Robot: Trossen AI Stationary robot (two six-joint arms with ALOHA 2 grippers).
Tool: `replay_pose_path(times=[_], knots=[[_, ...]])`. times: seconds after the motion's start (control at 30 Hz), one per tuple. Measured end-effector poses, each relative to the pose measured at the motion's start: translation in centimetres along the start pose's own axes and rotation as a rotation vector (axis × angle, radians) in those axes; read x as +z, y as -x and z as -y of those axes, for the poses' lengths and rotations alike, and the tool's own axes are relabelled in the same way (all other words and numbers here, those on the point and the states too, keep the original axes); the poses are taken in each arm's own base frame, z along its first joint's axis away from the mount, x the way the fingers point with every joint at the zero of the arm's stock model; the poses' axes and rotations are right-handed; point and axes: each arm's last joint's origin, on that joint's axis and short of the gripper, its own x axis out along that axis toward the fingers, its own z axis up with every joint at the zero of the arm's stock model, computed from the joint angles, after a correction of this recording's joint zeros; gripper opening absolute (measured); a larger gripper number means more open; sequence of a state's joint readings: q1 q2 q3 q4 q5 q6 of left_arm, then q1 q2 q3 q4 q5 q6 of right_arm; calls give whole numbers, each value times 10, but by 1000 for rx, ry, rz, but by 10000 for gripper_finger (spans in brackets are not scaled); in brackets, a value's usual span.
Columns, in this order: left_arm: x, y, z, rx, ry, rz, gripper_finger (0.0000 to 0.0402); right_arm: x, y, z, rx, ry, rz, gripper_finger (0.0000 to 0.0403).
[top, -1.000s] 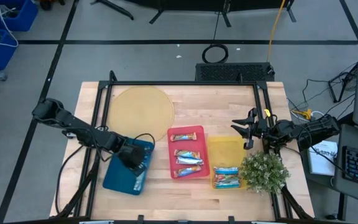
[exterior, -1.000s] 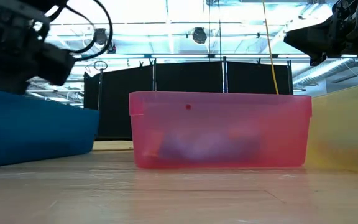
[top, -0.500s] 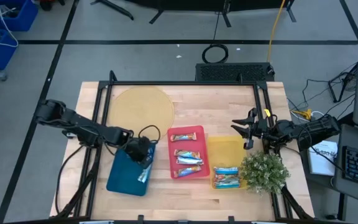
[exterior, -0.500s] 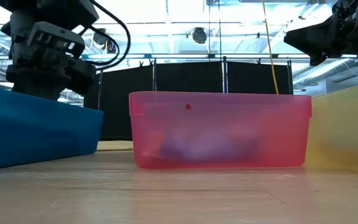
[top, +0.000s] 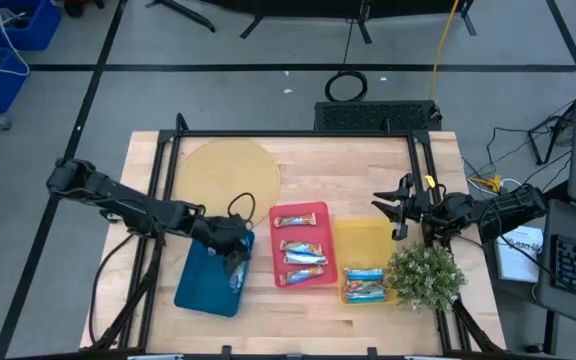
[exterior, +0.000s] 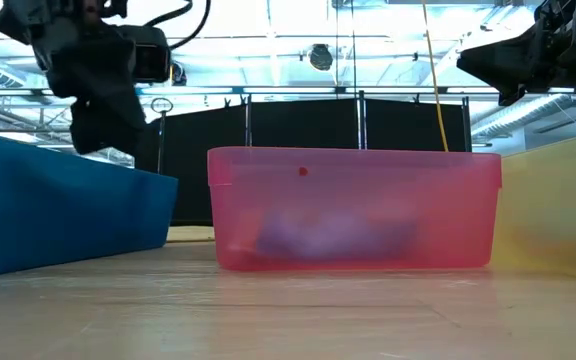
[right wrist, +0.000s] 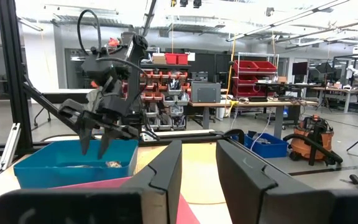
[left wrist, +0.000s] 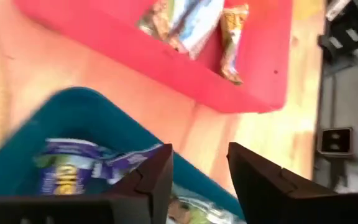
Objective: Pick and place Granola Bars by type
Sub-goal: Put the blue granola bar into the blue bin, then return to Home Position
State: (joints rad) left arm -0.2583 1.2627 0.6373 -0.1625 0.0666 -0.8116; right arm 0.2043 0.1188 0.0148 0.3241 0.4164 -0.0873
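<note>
Since the earlier frames the left gripper [top: 236,250] has shifted toward the blue tray's [top: 196,285] right edge, beside the red tray [top: 316,213]. Its jaws stand released, empty, directly above a bar [left wrist: 73,167] in the blue tray. That bar's long axis runs roughly front to back. The red tray holds four Granola Bars [top: 303,254], the yellow tray [top: 360,238] two. The right gripper [top: 396,213] waits farther off, jaws released.

Dark jointed arms [top: 133,205], black cables

A workshop-like lab: shelves of red parts bins [right wrist: 178,59], workbenches [right wrist: 278,102], and ceiling strip lights [right wrist: 277,14].
</note>
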Motion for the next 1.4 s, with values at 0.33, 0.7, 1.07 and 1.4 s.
replay_pose_path(times=[0.33,0.7,1.07,1.4], knots=[[-15,19,-3,216,-247,44,175,0,0,0,0,0,0,91],[-44,59,-20,-35,-560,550,175,0,0,0,0,0,0,91],[-69,68,-79,-103,-572,811,175,0,0,0,0,0,0,91],[-66,74,-94,-94,-623,788,175,0,0,0,0,0,0,91]])
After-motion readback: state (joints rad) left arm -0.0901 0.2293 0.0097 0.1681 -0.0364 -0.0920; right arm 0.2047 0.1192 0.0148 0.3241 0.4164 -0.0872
